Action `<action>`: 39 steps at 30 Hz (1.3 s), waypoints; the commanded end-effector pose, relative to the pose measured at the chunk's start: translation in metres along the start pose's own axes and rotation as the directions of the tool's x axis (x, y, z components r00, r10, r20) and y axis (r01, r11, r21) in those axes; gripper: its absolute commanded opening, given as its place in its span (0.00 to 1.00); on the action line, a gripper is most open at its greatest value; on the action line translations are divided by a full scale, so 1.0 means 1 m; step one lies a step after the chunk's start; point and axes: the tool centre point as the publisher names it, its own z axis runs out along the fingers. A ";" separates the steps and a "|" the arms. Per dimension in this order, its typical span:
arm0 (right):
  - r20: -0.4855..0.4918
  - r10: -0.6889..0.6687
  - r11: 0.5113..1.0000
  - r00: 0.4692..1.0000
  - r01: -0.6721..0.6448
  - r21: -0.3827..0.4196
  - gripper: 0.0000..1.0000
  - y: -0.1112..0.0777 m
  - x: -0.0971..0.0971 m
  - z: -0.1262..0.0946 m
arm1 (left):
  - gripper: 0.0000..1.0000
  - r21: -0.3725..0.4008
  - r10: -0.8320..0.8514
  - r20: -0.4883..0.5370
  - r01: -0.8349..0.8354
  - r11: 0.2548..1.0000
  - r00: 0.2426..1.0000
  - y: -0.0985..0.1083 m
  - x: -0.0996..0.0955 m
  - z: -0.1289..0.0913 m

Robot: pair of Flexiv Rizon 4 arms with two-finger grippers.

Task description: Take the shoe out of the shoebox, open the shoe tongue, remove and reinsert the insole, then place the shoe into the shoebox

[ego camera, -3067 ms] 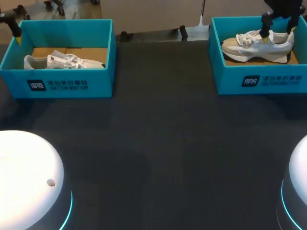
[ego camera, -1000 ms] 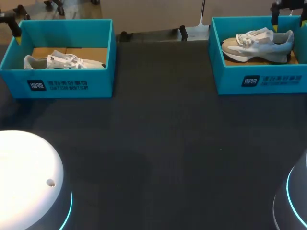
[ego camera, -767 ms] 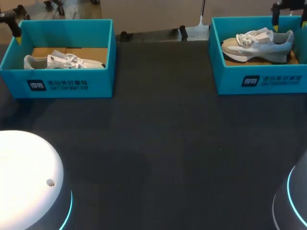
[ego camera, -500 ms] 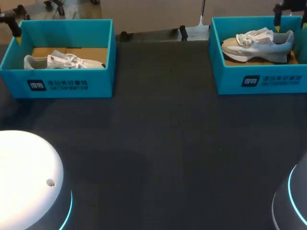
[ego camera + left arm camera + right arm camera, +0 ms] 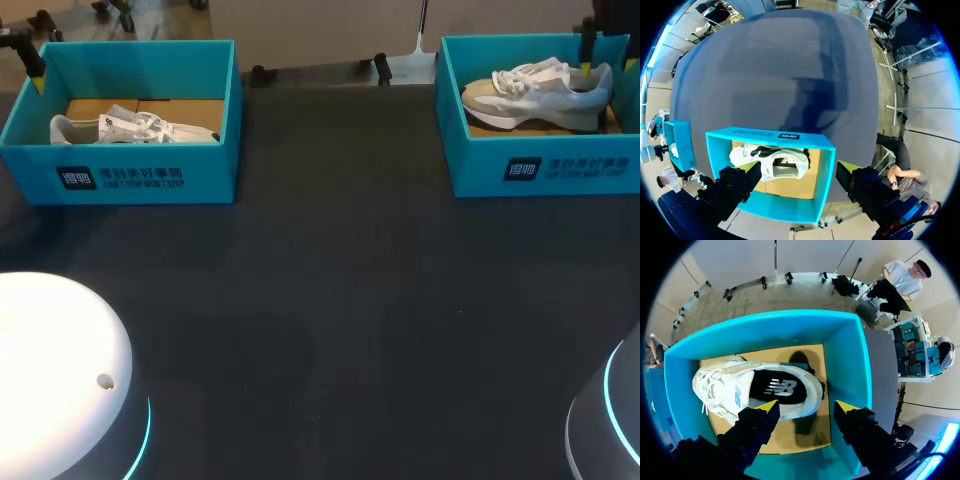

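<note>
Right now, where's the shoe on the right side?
Head view, far right: the shoe lies inside the right shoebox, with the open right hand above its heel end.

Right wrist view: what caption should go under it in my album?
Open jaws hang above a white shoe lying inside its blue shoebox.

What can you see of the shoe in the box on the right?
The shoe is a white sneaker with a beige toe and side, white laces and a thick pale sole. From above, its opening shows a dark insole. It stands sole down on the brown floor of the teal box, toe toward the middle of the table. The right gripper hangs open above its heel, seemingly not touching.
</note>
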 end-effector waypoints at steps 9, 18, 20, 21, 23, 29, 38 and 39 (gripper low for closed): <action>-0.026 0.010 1.000 1.000 -0.010 0.007 0.70 0.002 0.000 0.018 | 1.00 -0.002 0.001 -0.002 -0.001 1.000 1.000 -0.001 0.000 0.000; -0.054 0.014 1.000 0.998 -0.013 0.009 0.68 0.008 -0.003 0.030 | 1.00 -0.002 0.001 -0.002 -0.001 1.000 1.000 -0.001 0.000 0.000; -0.049 0.014 1.000 0.999 -0.014 0.016 0.69 0.009 -0.003 0.032 | 1.00 -0.002 0.001 -0.002 -0.001 1.000 1.000 -0.001 0.000 0.000; -0.054 0.015 1.000 0.998 -0.014 0.020 0.69 0.009 -0.003 0.034 | 1.00 -0.002 0.001 -0.002 -0.001 1.000 1.000 -0.001 0.000 0.000; -0.056 0.017 0.999 0.998 -0.016 0.029 0.72 0.010 -0.004 0.037 | 1.00 -0.002 0.001 -0.002 -0.001 1.000 1.000 -0.001 0.000 0.000; -0.080 0.012 0.999 0.997 -0.009 0.039 0.78 0.012 -0.004 0.043 | 1.00 -0.002 0.001 -0.002 -0.001 1.000 1.000 -0.001 0.000 0.000; -0.092 0.006 0.998 0.996 0.000 0.058 0.71 0.014 -0.002 0.053 | 1.00 -0.002 0.001 -0.002 -0.001 1.000 1.000 -0.001 0.000 0.000; -0.093 0.005 0.998 0.996 0.001 0.058 0.73 0.014 -0.001 0.054 | 1.00 -0.002 0.001 -0.002 -0.001 1.000 1.000 -0.001 0.000 0.000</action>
